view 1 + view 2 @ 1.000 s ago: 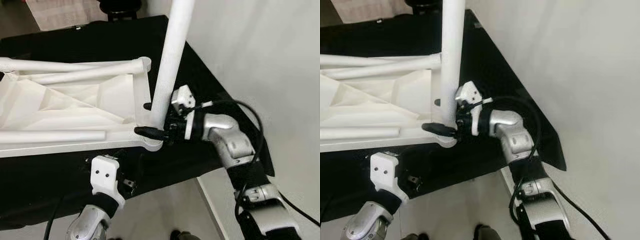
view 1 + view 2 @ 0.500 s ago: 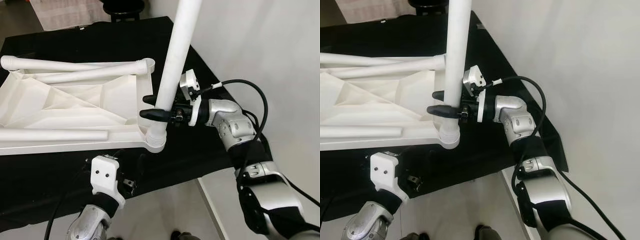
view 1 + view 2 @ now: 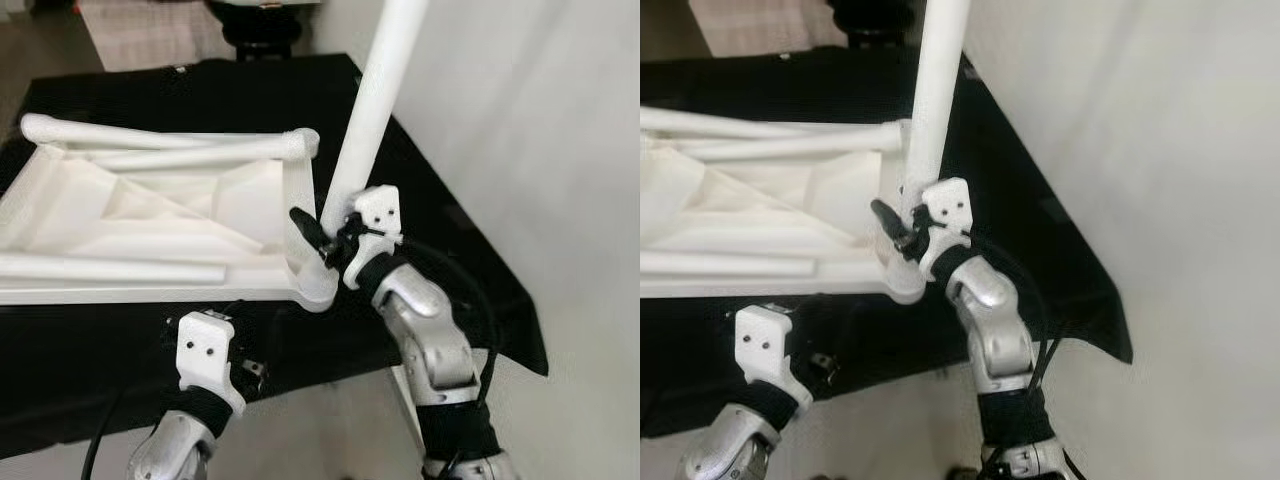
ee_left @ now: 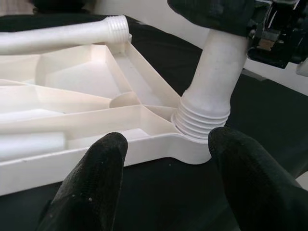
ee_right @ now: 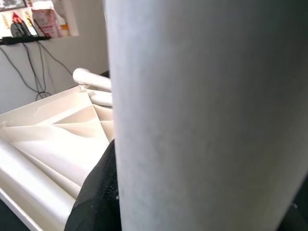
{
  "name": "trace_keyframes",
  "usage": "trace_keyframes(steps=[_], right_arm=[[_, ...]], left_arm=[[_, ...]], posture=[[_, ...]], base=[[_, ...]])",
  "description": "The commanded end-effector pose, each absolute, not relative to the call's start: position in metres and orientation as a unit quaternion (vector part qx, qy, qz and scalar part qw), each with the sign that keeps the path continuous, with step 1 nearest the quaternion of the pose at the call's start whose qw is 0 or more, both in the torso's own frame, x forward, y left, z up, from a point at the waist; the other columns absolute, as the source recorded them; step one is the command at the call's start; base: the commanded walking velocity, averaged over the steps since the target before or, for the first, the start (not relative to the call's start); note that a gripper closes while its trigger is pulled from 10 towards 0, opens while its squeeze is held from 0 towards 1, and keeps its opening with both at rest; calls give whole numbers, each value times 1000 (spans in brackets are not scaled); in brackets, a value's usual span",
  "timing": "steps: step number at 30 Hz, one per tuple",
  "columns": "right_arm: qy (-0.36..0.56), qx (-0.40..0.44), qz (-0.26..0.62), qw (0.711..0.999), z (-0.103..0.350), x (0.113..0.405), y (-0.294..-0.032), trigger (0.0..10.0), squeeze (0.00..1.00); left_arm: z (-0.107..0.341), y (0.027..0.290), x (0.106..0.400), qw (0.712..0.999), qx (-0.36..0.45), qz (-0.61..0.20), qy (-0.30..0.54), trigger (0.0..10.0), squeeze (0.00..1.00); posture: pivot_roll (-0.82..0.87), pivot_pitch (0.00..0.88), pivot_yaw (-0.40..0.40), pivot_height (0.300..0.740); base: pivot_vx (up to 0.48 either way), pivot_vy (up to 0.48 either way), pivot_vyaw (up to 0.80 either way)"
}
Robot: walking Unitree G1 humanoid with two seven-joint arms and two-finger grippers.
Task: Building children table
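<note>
The white plastic table top [image 3: 150, 215] lies upside down on a black-covered table. A white leg [image 3: 375, 120] stands tilted in its near right corner socket [image 4: 192, 147], with its threaded end [image 4: 202, 120] partly showing above the socket. My right gripper [image 3: 318, 240] is shut on the leg just above the socket, and one black finger [image 5: 98, 192] presses against the leg. My left gripper [image 4: 168, 139] hangs open at the table's front edge, level with that corner, touching nothing. Three more legs lie on the top: two along its far edge [image 3: 160, 135] and one near the front [image 3: 110, 268].
The black cloth [image 3: 450, 250] ends close to the right of the socket, with a pale wall [image 3: 560, 150] beyond. A dark stool [image 3: 265, 25] stands past the far edge. A black cable [image 3: 1040, 350] runs along my right forearm.
My right wrist has swung from the leg's right side to its near side, forearm now rising from below. The leg's threaded end sits lower in the socket. The camera shifted slightly.
</note>
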State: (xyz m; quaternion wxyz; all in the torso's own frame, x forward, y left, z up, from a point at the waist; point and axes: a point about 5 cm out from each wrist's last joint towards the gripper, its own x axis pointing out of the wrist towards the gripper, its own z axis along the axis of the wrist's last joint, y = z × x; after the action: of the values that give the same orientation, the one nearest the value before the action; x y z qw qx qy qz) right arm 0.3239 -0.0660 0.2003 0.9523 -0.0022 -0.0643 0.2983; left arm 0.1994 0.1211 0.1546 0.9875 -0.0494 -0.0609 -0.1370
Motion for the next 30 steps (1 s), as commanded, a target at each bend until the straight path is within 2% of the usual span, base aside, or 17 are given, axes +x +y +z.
trace_keyframes(steps=[1,5,6,7,8,9,10,12,14,18,19,21,22,23,25,29,30], right_arm=[[19,-48,282,958,161,327,-70,0,0],[14,-59,295,953,163,331,-67,0,0],[10,-64,297,953,166,334,-67,1882,0],[10,-64,297,953,166,334,-67,1882,0],[-1,-62,289,955,172,335,-66,10000,0],[-9,-59,282,958,177,335,-66,10000,0],[-21,-52,296,954,183,337,-65,10000,1000],[-45,-33,349,936,196,342,-64,10000,1000],[-54,-32,359,931,200,344,-65,10000,1000],[-78,-41,470,878,220,356,-71,10000,1000],[-78,-41,470,878,220,356,-71,10000,1000],[-83,-64,528,843,226,356,-74,10000,988],[-83,-72,554,826,229,355,-75,10000,192],[-79,-70,582,806,233,355,-76,10000,0],[-79,-70,582,806,233,355,-76,10000,0],[-70,-54,630,771,249,365,-77,10000,0],[-70,-54,630,771,249,365,-77,10000,0]], left_arm=[[152,122,199,988,-47,-137,-55,10000,0],[151,123,200,988,-48,-138,-55,10000,0],[151,123,201,988,-47,-137,-55,10000,0],[151,123,201,988,-47,-137,-55,10000,0],[151,124,201,988,-47,-136,-56,10000,0],[151,124,202,988,-47,-135,-57,10000,0],[151,124,202,988,-48,-134,-57,10000,0],[150,124,203,988,-48,-134,-56,10000,0],[150,123,203,988,-48,-134,-56,10000,0],[149,122,203,988,-50,-136,-55,10000,0],[149,122,203,988,-50,-136,-55,10000,0],[149,121,203,988,-51,-137,-56,10000,0],[149,121,203,988,-52,-137,-56,10000,0],[149,121,203,988,-52,-137,-56,10000,0],[149,121,203,988,-52,-137,-56,10000,0],[149,120,202,988,-54,-136,-57,10000,0],[149,120,202,988,-54,-136,-57,10000,0]], posture=[[-36,189,-44,740],[-37,184,-48,740],[-36,175,-47,740],[-36,175,-47,740],[-38,174,-45,740],[-38,174,-45,740],[-36,166,-46,740],[-34,163,-46,740],[-34,163,-46,740],[-32,155,-46,740],[-32,155,-46,740],[-28,153,-49,740],[-28,153,-49,740],[-29,155,-51,740],[-29,155,-51,740],[-20,163,-59,740],[-20,163,-59,740]], base=[[0,0,0],[0,0,0],[0,0,0],[0,0,0],[0,0,0],[0,0,0],[0,0,0],[0,0,0],[0,0,0],[0,0,0],[0,0,0],[0,0,0],[0,0,0],[0,0,0],[0,0,0],[0,0,0],[0,0,0]])
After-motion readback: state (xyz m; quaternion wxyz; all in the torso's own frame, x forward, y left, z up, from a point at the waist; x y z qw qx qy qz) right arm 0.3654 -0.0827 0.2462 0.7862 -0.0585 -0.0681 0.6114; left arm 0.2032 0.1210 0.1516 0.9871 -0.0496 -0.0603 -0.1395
